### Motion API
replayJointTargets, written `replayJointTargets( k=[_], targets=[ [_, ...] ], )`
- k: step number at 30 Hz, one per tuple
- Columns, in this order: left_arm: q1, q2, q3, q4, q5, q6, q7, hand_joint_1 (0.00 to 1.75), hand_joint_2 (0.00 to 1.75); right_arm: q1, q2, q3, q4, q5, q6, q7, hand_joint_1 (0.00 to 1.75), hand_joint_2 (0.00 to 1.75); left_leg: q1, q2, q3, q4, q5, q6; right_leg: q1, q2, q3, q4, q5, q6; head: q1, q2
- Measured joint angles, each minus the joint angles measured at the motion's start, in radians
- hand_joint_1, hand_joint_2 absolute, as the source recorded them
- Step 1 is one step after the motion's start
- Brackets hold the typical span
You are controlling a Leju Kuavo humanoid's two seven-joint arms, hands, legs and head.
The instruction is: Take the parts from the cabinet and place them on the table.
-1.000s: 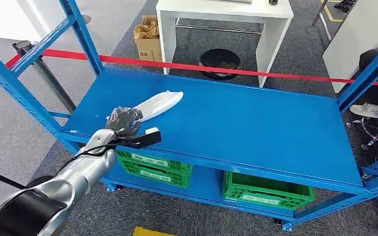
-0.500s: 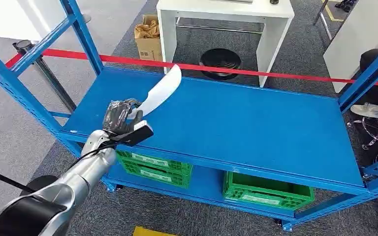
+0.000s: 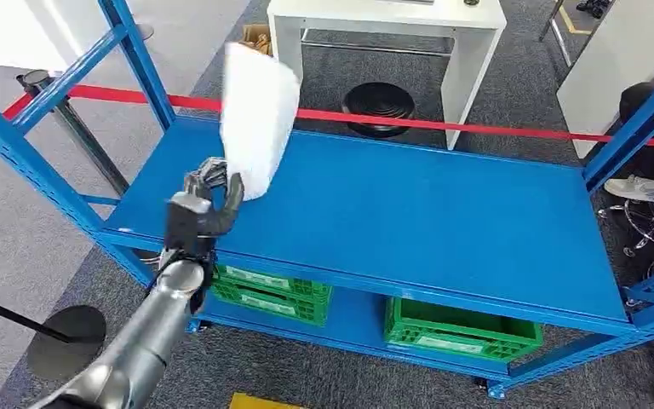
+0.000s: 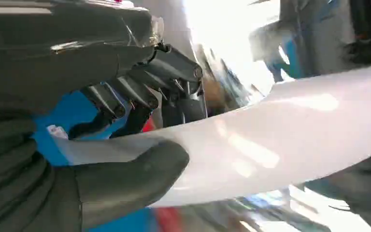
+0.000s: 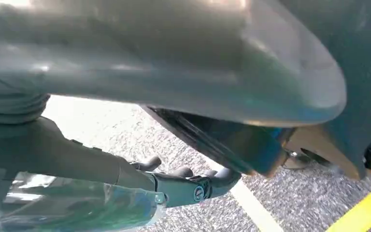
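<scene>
Progress: the left hand (image 3: 200,209) holds the flat white plastic panel part (image 3: 257,119), which stands nearly upright above the rear left of the blue metal cabinet shelf (image 3: 443,213). So the pick looks done.
What is left: by my judgement, the carry and the set-down. The white bench (image 3: 392,21) stands beyond the red barrier tape (image 3: 477,128), well apart from the part, and a small dark object and the edge of a flat grey thing are on the bit of its top that shows.
Left hand: closed on the lower end of the part. In the left wrist view the thick grey thumb (image 4: 140,169) presses on one face of the part (image 4: 290,130) while the darker fingers (image 4: 140,92) curl behind the other face, so it is a pinch across the thin sheet near its edge.
Grip risk: a long sheet held at one end may swing or slip in the carry.
Right hand: the right hand (image 5: 174,186) hangs over grey carpet with its dark fingers curled in, holding nothing that I can see.
Lower shelf: three green plastic crates (image 3: 460,332) sit under the blue shelf; their contents cannot be made out.
</scene>
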Motion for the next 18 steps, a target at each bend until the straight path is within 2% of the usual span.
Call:
replayJointTargets(
  k=[1,2,3,4,7,10,18],
  targets=[
    [0.055,-0.007,0.003,-0.124,0.111,-0.148,-0.003,1.75,1.75,-0.001,0.0,-0.002,0.0,-0.003,-0.002,-0.004,0.0,0.0,0.0,0.0,0.0,0.0,-0.001,0.0,0.0,0.0,0.0,-0.001,-0.001,0.001,0.001,0.0],
    [0.109,-0.01,0.004,-0.235,0.172,-0.259,-0.005,1.75,1.75,-0.003,0.0,-0.003,0.0,-0.004,-0.003,-0.008,0.0,0.0,0.0,0.001,0.0,0.0,-0.002,0.0,0.0,0.001,0.001,-0.001,-0.001,0.0,0.0,0.0],
    [0.156,-0.014,0.003,-0.343,0.184,-0.337,-0.006,1.75,1.75,-0.004,0.0,-0.005,0.0,-0.004,-0.005,-0.01,0.0,0.0,0.0,0.002,0.0,0.0,-0.004,-0.001,0.0,0.002,0.0,-0.001,-0.002,0.0,0.0,0.0],
    [0.19,-0.014,-0.001,-0.439,0.173,-0.401,-0.006,1.75,1.75,-0.005,0.0,-0.009,0.0,-0.003,-0.009,-0.013,0.0,0.0,0.0,0.002,0.0,0.0,-0.004,-0.001,0.0,0.002,0.0,-0.001,-0.002,0.001,0.0,0.0],
    [0.244,-0.008,-0.032,-0.6,0.192,-0.515,-0.005,1.75,1.75,-0.008,-0.001,-0.012,0.0,0.005,-0.022,-0.013,0.0,0.0,0.0,0.0,0.001,0.0,-0.005,0.0,0.0,0.001,0.0,-0.002,-0.003,0.002,0.0,0.0],
    [0.259,0.002,-0.074,-0.702,0.209,-0.571,-0.005,1.75,1.75,-0.014,-0.002,-0.012,0.0,0.019,-0.047,0.009,0.0,0.0,0.0,0.0,0.004,0.0,-0.005,0.0,0.0,0.001,0.003,-0.002,-0.003,0.002,0.0,0.0],
    [0.286,0.037,-0.14,-0.818,0.194,-0.564,-0.004,1.75,1.75,-0.018,-0.015,-0.012,0.0,0.035,-0.057,0.066,0.0,0.0,-0.002,0.0,0.007,0.0,-0.005,0.0,-0.002,0.001,0.007,-0.002,-0.002,0.002,0.0,0.0]
  ],
)
